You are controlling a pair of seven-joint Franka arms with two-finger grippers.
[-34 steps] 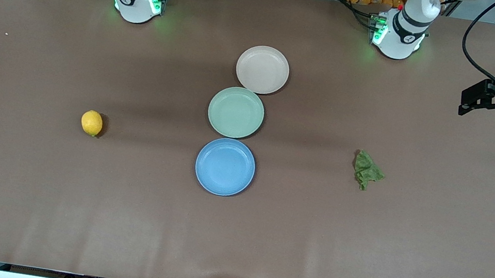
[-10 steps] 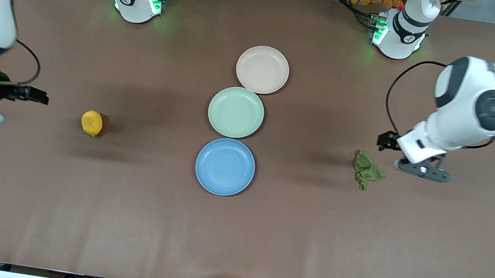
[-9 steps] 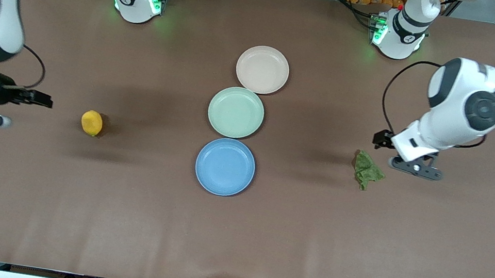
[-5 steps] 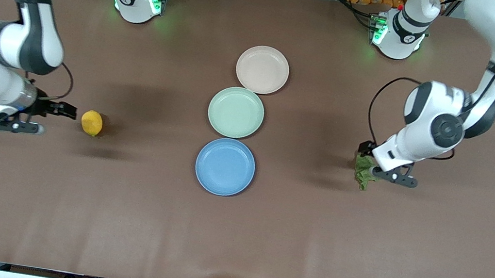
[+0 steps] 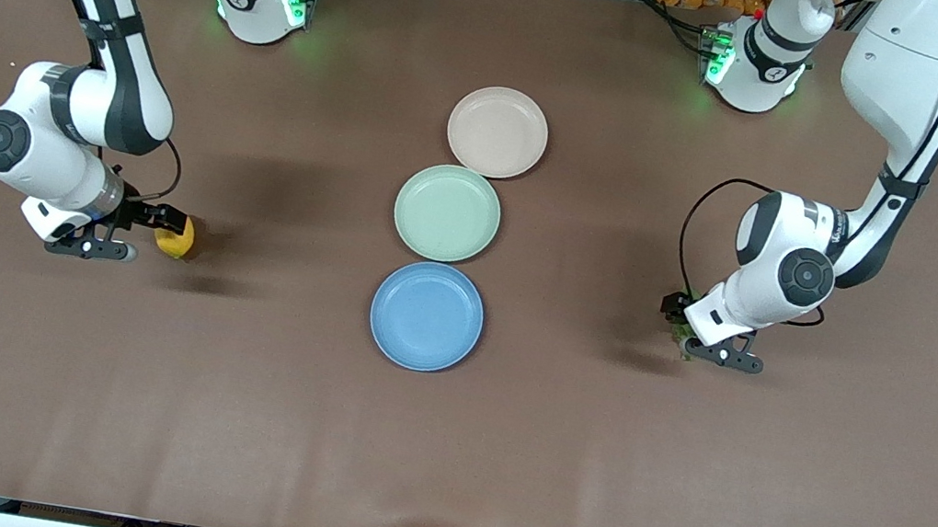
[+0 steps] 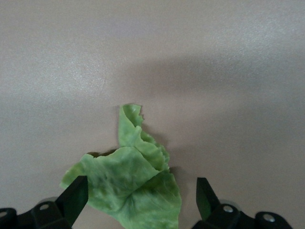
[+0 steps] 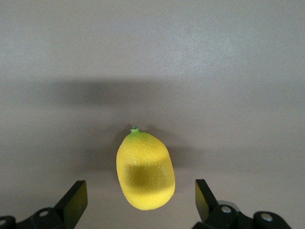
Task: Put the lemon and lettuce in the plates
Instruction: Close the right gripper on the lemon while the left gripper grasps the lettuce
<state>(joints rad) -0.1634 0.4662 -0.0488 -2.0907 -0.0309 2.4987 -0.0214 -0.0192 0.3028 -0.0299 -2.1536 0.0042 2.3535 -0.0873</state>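
Observation:
The yellow lemon lies on the brown table toward the right arm's end. My right gripper is open and still above it. In the right wrist view the lemon sits between the two fingertips, with a gap on each side. The green lettuce lies toward the left arm's end, mostly hidden under my left gripper. That gripper is open. In the left wrist view the lettuce lies between its spread fingertips. The blue plate and the beige plate are empty.
A pale green plate sits between the beige and blue plates in a row at the table's middle. The blue plate is the one nearest the front camera. Both arm bases stand along the table's back edge.
Both arms have swung in from the table's ends and come down. The right gripper is now above the lemon and the left gripper covers the lettuce. Lemon, lettuce and plates have not moved.

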